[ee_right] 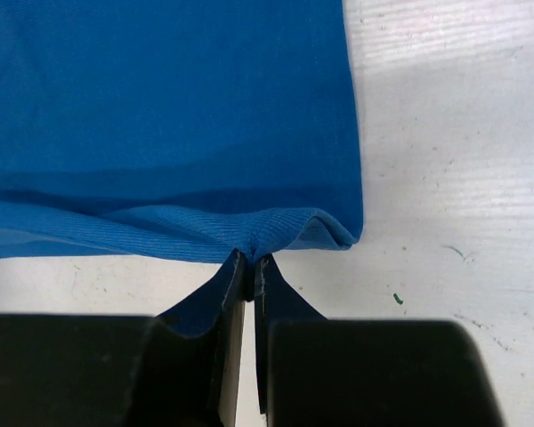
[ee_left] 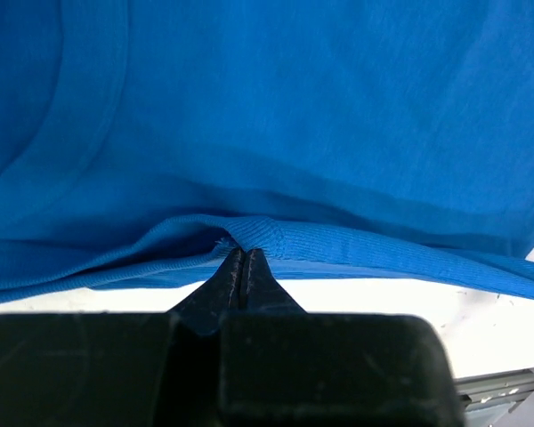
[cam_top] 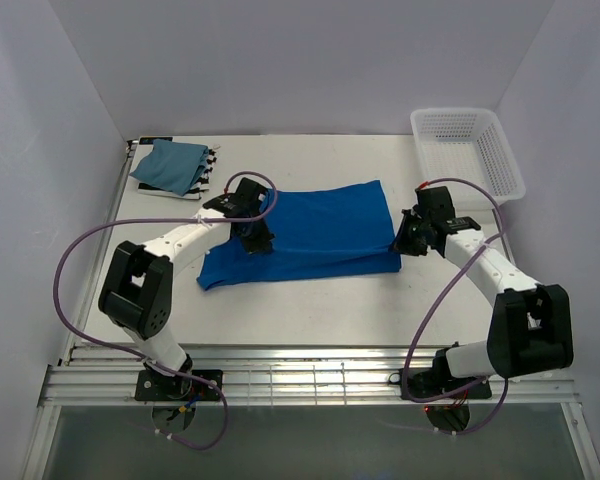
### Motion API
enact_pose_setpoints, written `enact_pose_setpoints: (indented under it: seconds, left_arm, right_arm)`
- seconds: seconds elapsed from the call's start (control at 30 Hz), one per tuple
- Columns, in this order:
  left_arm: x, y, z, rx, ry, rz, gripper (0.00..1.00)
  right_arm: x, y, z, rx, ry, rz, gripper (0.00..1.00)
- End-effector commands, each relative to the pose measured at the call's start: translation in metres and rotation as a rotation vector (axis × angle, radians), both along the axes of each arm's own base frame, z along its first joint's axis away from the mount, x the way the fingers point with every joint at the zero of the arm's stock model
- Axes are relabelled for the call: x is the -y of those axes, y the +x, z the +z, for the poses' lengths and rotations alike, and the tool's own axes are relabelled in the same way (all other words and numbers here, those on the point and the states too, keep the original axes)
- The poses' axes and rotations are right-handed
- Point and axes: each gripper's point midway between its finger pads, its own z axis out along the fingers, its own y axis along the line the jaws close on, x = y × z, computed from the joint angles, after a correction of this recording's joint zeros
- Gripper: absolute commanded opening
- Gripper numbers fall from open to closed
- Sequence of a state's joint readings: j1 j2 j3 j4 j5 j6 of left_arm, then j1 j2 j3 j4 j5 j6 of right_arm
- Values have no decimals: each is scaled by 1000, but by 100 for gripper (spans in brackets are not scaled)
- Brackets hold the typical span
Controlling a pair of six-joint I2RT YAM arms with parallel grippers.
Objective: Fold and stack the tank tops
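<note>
While the royal blue top (cam_top: 325, 228) lies on the tabletop (cam_top: 380, 310), left pincer (ee_left: 246, 256) clamped on its edge, right pincer (ee_right: 250, 260) clamped on its corner.

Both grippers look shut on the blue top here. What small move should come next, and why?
Probably open both grippers to let the held edge go. The left gripper and right gripper are each shut on an edge of the royal blue tank top, the rest lying on the table, and that edge is already up over it, so letting go lays down the fold.
</note>
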State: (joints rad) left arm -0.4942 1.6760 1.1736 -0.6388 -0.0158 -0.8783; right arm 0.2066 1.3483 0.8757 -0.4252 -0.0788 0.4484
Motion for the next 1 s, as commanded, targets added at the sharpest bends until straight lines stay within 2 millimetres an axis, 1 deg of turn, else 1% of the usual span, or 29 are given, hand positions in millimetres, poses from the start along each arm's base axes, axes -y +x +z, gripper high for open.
enact_pose_setpoints:
  seconds: [0.0, 0.03, 0.17, 0.2, 0.23, 0.3, 0.33, 0.37, 0.4, 0.43, 0.47, 0.5, 0.53, 0.57, 0.6, 0.63, 0.67, 0.7, 0.73, 0.77, 0.8, 0.83, 0.87, 0.9, 0.93, 0.97]
  left_arm:
    - [-5, 18, 9, 29, 1, -15, 0]
    - [-5, 20, 7, 26, 2, -17, 0]
    - [-6, 31, 3, 30, 16, -34, 0]
    - [-5, 36, 5, 38, 16, -38, 0]
    - [-5, 37, 0, 26, 23, -39, 0]
    - [-7, 41, -4, 16, 26, -30, 0]
    - [-8, 46, -12, -1, 34, -23, 3]
    - [-7, 46, -15, -27, 9, -24, 14]
    - [-6, 46, -17, -54, -4, -26, 27]
    - [-6, 52, -20, -64, -3, -22, 50]
    - [-7, 55, -21, -62, 0, -13, 61]
    - [-8, 56, -21, -63, 6, -12, 66]
    - [-7, 58, -18, -57, 6, -11, 74]
    - [-7, 60, -12, -43, -1, -8, 87]
    - [-6, 61, -8, -35, -6, -9, 90]
    - [-6, 60, -4, -29, -11, -10, 93]
    - [-5, 59, 3, -17, -21, -8, 98]
    - [-4, 58, 6, -12, -29, -1, 98]
    - [-3, 56, 8, -7, -32, -1, 98]
    - [0, 50, 5, -15, -30, -12, 98]
    - [4, 49, 7, -8, -36, -16, 98]
    - [7, 46, 5, -13, -36, -28, 98]
    - [15, 41, 3, -21, -38, -51, 98]
    - [19, 39, -2, -31, -40, -61, 98]
    - [24, 37, -5, -37, -46, -76, 98]
    - [30, 34, -8, -46, -54, -92, 98]
  right_arm:
    - [5, 27, 17, 59, -32, 5, 8]
    - [4, 29, 10, 39, -38, 9, 8]
    - [3, 44, 2, 18, -49, 23, 11]
    - [4, 48, 1, 13, -49, 25, 13]
    - [3, 55, -3, 6, -49, 26, 13]
    - [-1, 63, -3, 2, -33, 34, 15]
    - [0, 68, -9, -13, -34, 33, 16]
    - [-2, 76, -3, 2, -29, 31, 25]
    - [-3, 79, -3, 0, -24, 33, 30]
    - [-4, 84, -6, -4, -27, 33, 37]
    - [-5, 91, 1, 15, -23, 39, 57]
    - [-8, 93, 3, 23, -16, 58, 70]
    - [-8, 95, 6, 32, -18, 66, 81]
    - [-9, 96, 11, 46, -17, 75, 83]
    - [-11, 95, 15, 60, -6, 90, 88]
    - [-13, 93, 23, 85, 2, 103, 92]
    - [-16, 89, 25, 97, 12, 120, 90]
    - [-21, 75, 16, 76, 33, 145, 90]
    - [-23, 72, 22, 105, 48, 155, 90]
    - [-26, 66, 19, 102, 60, 166, 90]
    - [-32, 59, 15, 98, 80, 191, 90]
    - [-33, 51, 5, 84, 88, 197, 90]
    - [-36, 47, 1, 74, 96, 205, 90]
    - [-41, 45, -1, 68, 110, 221, 90]
    - [-43, 41, -8, 57, 110, 226, 90]
    - [-46, 46, -10, 77, 113, 230, 90]
